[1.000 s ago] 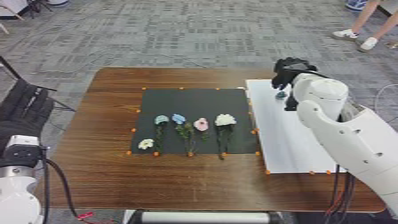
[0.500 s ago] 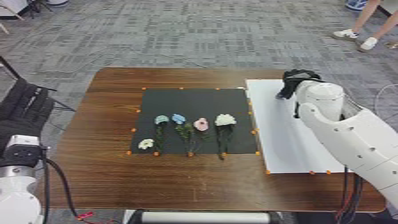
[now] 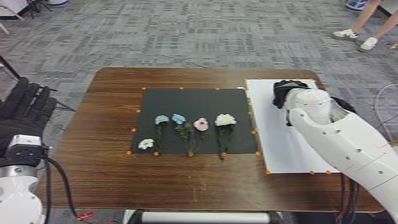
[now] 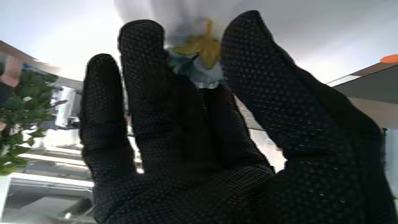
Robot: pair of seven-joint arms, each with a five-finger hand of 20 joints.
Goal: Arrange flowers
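Head view: right hand, closing at black mat's two o'clock, should gently pinch blue flower (petals may crush).

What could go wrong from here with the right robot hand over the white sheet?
The pale blue flower is right by the right robot hand, but any grip on it is unclear, so it may slip. Working over the white sheet, the hand might also drag or crease it.

A white arm at four o'clock has dark dots; another at eight has a silver ring. Both wear black gloves.
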